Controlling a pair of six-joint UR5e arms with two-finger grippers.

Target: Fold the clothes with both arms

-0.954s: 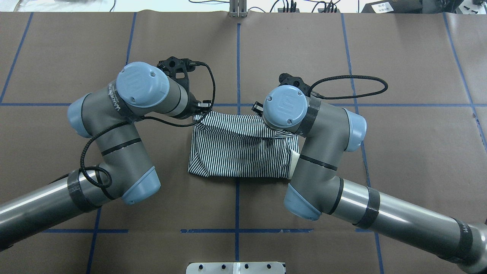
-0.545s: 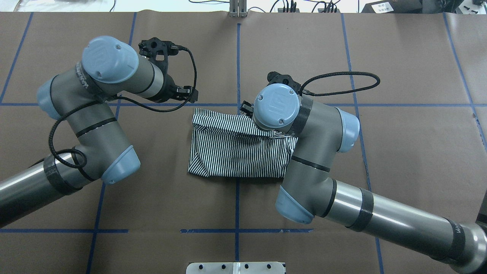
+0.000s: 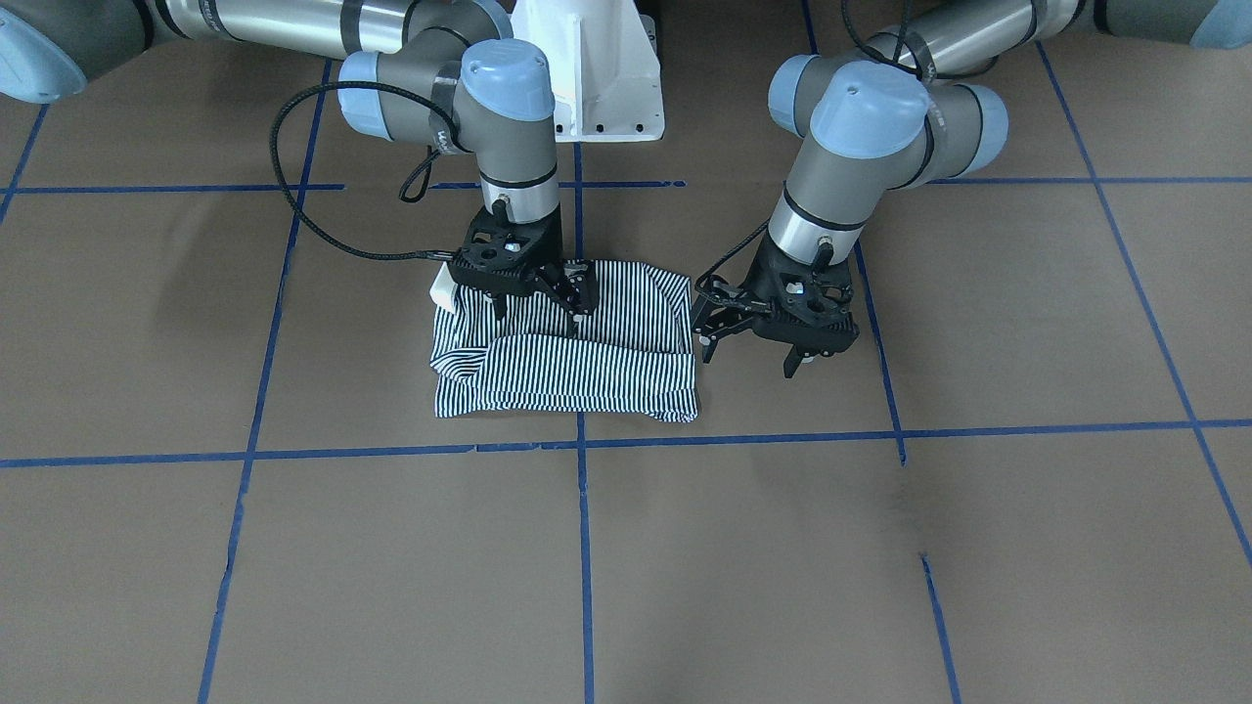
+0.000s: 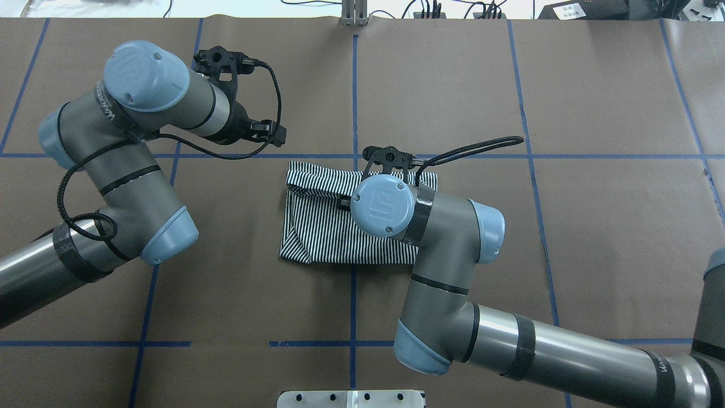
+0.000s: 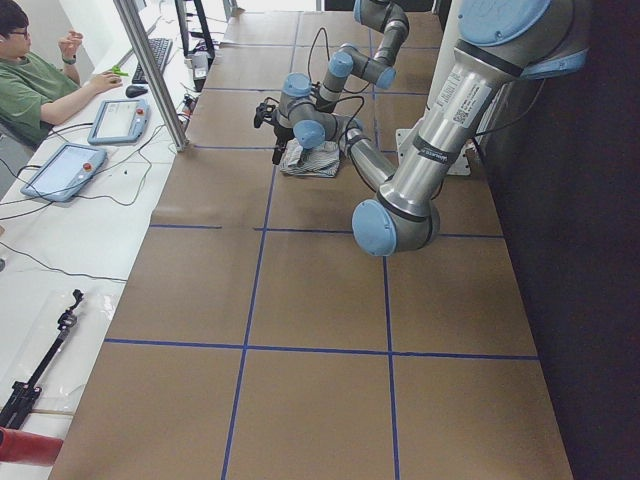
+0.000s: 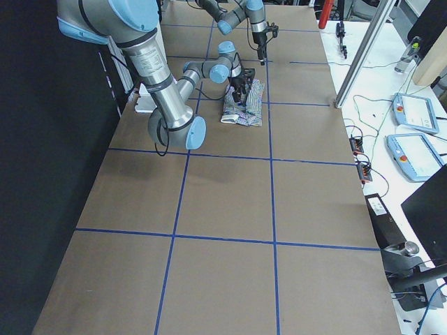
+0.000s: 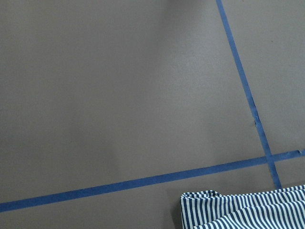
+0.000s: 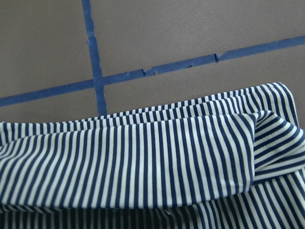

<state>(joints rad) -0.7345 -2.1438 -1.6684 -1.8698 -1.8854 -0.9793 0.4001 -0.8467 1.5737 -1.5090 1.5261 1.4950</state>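
1 folded polo shirt [image 4: 323, 226] lies long-axis left-right, collar [image 3: 442, 289] end rightward.

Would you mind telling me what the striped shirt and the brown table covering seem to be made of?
The striped shirt: soft knit fabric, probably cotton; it drapes in rounded folds. The table covering: matte brown paper, likely; a sheet edge shows.
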